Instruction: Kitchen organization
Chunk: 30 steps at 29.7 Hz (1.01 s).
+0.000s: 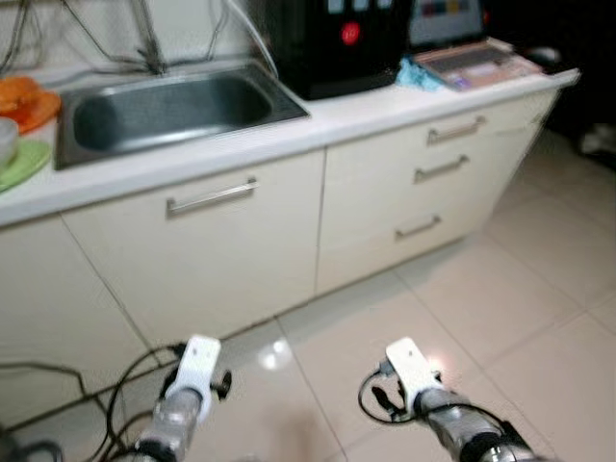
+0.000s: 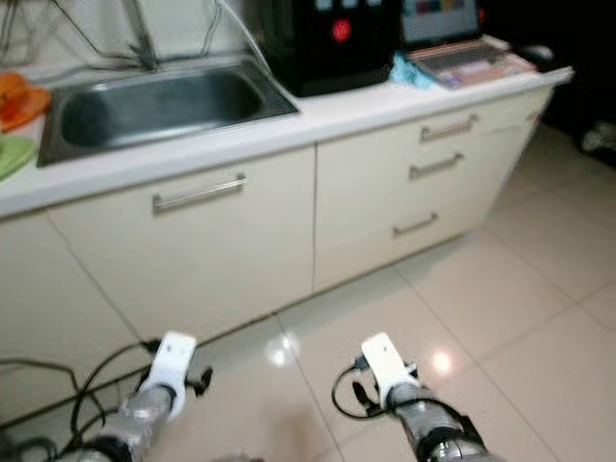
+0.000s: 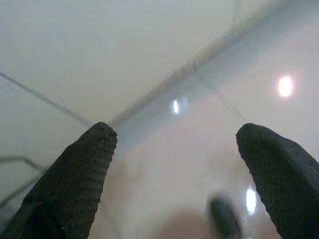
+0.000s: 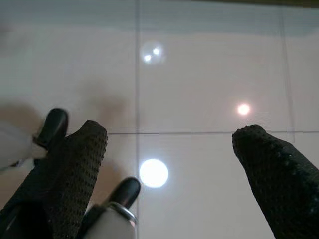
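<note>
Nearest, both arms hang low over the glossy tiled floor (image 1: 539, 318). The left gripper (image 3: 174, 174) has its two black fingers (image 3: 75, 184) spread wide with nothing between them, aimed at the pale cabinet base and the floor seam. The right gripper (image 4: 169, 174) is likewise wide and empty, pointed down at the tiles and their light reflections; beside one of its fingers (image 4: 70, 169) the wrist view catches part of the other arm, a white housing with black knobs. From the head, the arms show as silver wrists with white housings, left (image 1: 197, 366) and right (image 1: 412, 366), well apart from each other and short of the cabinets. Black cables (image 1: 58, 385) trail across the floor on the left.

Beyond them runs a cream cabinet front (image 1: 192, 250), its long axis slanting from near left to far right. A wide door carries a horizontal bar handle (image 1: 212, 196); to the right, three stacked drawers (image 1: 443, 173) have similar handles.

On the white countertop (image 1: 366, 111) above sits a steel sink (image 1: 164, 111), long side parallel with the counter edge. At the far left lie a green plate (image 1: 21, 162) and orange dishes (image 1: 27, 101). Right of the sink stands a black appliance (image 1: 337, 43) with a red light, then a blue cloth (image 1: 416, 73) and an open laptop (image 1: 462, 48), its screen facing outward
</note>
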Available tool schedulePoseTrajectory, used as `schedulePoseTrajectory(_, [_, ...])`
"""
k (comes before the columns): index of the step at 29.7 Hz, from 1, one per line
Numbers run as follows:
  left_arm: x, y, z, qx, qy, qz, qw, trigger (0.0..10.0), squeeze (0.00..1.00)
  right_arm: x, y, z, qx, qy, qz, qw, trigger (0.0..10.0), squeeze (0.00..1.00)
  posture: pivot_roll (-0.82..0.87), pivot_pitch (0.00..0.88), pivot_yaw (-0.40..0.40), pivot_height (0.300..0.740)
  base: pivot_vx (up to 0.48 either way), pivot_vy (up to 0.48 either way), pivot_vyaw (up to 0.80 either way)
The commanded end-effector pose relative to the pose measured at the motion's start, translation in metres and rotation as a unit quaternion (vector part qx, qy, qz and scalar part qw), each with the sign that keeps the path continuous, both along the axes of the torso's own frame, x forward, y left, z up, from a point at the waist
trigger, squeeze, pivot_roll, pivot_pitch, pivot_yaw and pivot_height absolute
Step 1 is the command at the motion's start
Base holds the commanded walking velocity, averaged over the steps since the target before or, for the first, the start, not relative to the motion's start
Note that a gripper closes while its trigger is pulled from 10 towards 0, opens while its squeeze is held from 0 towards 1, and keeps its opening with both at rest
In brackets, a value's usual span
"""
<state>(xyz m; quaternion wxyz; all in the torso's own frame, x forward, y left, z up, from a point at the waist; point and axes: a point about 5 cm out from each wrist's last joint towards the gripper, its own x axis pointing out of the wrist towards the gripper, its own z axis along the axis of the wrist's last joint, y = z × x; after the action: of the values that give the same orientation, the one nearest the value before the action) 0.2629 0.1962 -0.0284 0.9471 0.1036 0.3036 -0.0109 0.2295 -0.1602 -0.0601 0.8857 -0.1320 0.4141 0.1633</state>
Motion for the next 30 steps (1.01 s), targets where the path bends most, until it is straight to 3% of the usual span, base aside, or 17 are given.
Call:
schedulePoseTrajectory(1, [-0.001, 0.003, 0.001, -0.008, -0.009, 0.017, 1.0, 10.0, 0.0, 0.027, 0.005, 0.019, 0.028, -0.051, -0.006, 0.998, 10.0, 0.0, -0.04, 0.0, 0.031, 0.74, 0.0, 0.0, 0.0])
schedulePoseTrajectory(3, [0.003, 0.002, 0.005, -0.016, -0.03, 0.023, 0.999, 10.0, 0.0, 0.045, 0.011, 0.034, 0.048, -0.078, -0.001, 0.996, 10.0, 0.0, -0.04, 0.0, 0.033, 0.74, 0.0, 0.0, 0.0])
schedulePoseTrajectory(6, [0.012, -0.001, 0.017, -0.017, -0.088, 0.037, 0.995, 10.0, 0.0, 0.058, 0.019, 0.048, 0.075, -0.112, 0.01, 0.991, 10.0, 0.0, -0.04, 0.0, 0.035, 0.74, 0.0, 0.0, 0.0])
schedulePoseTrajectory(10, [0.023, 0.001, 0.036, -0.044, -0.166, 0.067, 0.983, 10.0, 0.0, 0.071, 0.028, 0.064, 0.11, -0.152, 0.032, 0.982, 10.0, 0.0, -0.04, 0.0, 0.034, 0.74, 0.0, 0.0, 0.12])
schedulePoseTrajectory(14, [0.027, -0.001, 0.043, -0.055, -0.185, 0.078, 0.978, 10.0, 0.0, 0.076, 0.032, 0.07, 0.121, -0.166, 0.038, 0.978, 10.0, 0.0, -0.04, 0.0, 0.034, 0.74, 0.0, 0.0, 0.5])
schedulePoseTrajectory(18, [0.032, -0.006, 0.063, -0.057, -0.252, 0.076, 0.963, 10.0, 0.0, 0.088, 0.039, 0.086, 0.14, -0.206, 0.049, 0.967, 10.0, 0.0, -0.04, 0.0, 0.033, 0.74, 0.0, 0.0, 0.67])
schedulePoseTrajectory(19, [0.034, -0.012, 0.083, -0.064, -0.303, 0.071, 0.948, 10.0, 0.0, 0.097, 0.045, 0.102, 0.163, -0.241, 0.053, 0.955, 10.0, 0.0, -0.04, 0.0, 0.031, 0.74, 0.0, 0.0, 0.78])
schedulePoseTrajectory(23, [0.034, -0.014, 0.093, -0.061, -0.326, 0.068, 0.941, 10.0, 0.0, 0.102, 0.047, 0.11, 0.174, -0.259, 0.055, 0.948, 10.0, 0.0, -0.04, 0.0, 0.031, 0.74, 0.0, 0.0, 0.78])
schedulePoseTrajectory(26, [0.028, -0.009, 0.118, -0.022, -0.37, 0.064, 0.927, 10.0, 0.0, 0.106, 0.049, 0.126, 0.194, -0.3, 0.062, 0.932, 10.0, 0.0, -0.03, 0.0, 0.022, 0.74, 0.0, 0.0, 0.75])
schedulePoseTrajectory(30, [0.017, 0.0, 0.122, -0.031, -0.365, 0.093, 0.926, 10.0, 0.0, 0.105, 0.045, 0.135, 0.209, -0.323, 0.045, 0.922, 10.0, 0.0, -0.03, 0.0, 0.02, 0.74, 0.0, 0.0, 0.0])
